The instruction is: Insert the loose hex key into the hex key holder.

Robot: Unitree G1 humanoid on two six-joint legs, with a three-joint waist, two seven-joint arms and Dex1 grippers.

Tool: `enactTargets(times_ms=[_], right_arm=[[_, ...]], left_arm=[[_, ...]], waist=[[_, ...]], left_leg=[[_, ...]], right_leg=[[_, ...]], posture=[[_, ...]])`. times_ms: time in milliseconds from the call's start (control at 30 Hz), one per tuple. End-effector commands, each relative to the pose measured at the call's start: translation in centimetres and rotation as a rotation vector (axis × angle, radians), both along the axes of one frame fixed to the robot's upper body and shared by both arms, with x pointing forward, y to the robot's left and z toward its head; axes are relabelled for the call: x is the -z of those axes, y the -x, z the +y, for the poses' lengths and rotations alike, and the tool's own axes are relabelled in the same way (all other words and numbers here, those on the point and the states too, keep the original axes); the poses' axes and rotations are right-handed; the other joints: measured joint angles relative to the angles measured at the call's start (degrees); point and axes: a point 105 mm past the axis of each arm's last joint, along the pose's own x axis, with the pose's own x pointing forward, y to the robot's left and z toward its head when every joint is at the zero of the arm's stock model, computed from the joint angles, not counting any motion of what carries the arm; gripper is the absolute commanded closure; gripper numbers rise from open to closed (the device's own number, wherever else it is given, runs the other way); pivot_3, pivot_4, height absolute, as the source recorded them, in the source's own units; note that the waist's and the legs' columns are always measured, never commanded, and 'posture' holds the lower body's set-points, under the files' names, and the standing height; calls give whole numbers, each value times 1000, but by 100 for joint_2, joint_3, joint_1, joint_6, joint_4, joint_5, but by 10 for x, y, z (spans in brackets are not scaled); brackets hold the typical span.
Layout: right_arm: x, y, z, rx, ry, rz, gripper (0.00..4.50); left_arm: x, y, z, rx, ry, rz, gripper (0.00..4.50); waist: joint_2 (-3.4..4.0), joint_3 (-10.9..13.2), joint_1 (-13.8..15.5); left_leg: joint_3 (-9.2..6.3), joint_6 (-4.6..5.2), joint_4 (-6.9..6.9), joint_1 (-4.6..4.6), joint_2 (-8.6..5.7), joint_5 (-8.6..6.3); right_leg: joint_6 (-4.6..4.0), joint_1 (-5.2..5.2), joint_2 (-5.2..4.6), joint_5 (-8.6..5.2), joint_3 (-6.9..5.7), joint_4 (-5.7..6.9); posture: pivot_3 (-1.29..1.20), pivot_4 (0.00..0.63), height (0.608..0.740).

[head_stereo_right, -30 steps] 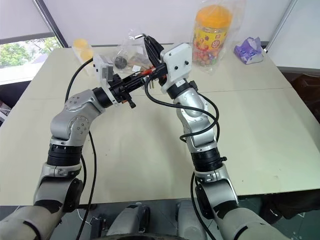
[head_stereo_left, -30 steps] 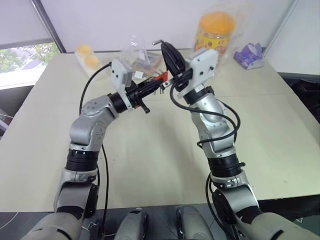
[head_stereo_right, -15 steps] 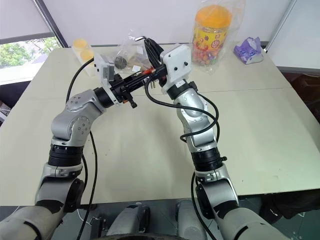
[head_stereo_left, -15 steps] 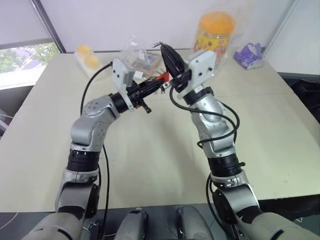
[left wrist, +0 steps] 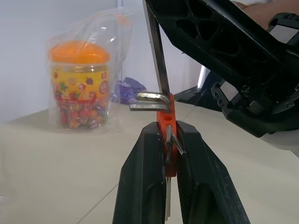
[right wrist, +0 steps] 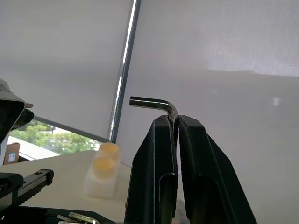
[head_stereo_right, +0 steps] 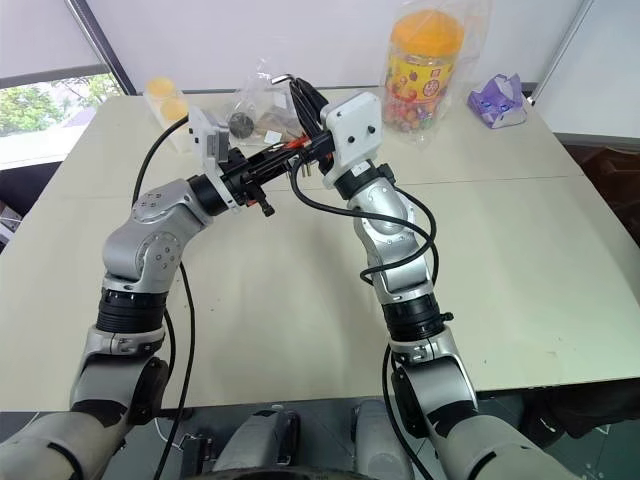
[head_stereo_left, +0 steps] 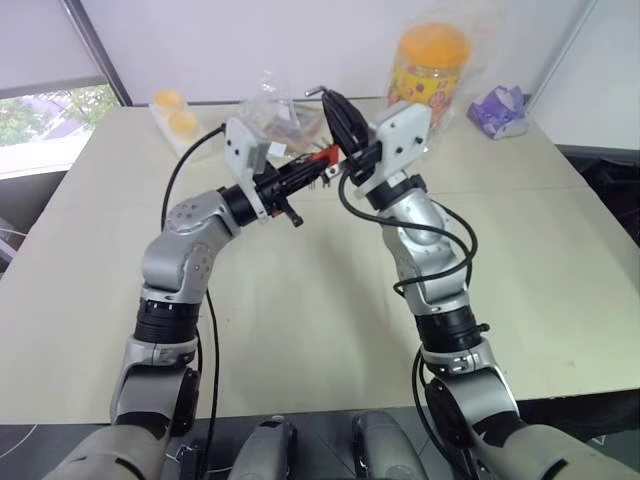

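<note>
**Both grippers clamped, key meeting holder above the table**

Left gripper point(left wrist: 169, 140) pinched on the hex key holder point(left wrist: 167, 127), centre of left wrist view, short keys sticking out its side. Right gripper point(right wrist: 176, 122) squeezed on the loose hex key point(right wrist: 156, 104), bent end poking past the fingertips. Key's long arm comes down to the holder's top; can't tell if seated. Candy jar point(head_stereo_left: 431, 60) at upper right of the left eye view, on the table point(head_stereo_left: 300, 300)

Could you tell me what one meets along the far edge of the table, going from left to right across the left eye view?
Yellow-lidded container → clear plastic bag → bagged orange-lidded candy jar → purple wrapper.
</note>
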Motion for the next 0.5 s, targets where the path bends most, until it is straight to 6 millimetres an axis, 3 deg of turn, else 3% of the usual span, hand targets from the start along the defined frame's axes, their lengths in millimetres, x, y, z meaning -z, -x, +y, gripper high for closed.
enactTargets(times_ms=[33,500], right_arm=[[-16,6,0,0,-25,-59,4431],[-15,5,-3,0,-22,-50,4431]], left_arm=[[-19,7,-4,22,15,-73,4500],[-19,6,-3,17,19,-75,4500]], waist=[[0,0,0],[0,0,0]], left_leg=[[0,0,0,0,0,0],[0,0,0,0,0,0]], right_leg=[[0,0,0,0,0,0],[0,0,0,0,0,0]], posture=[[0,150,740],[0,150,740]])
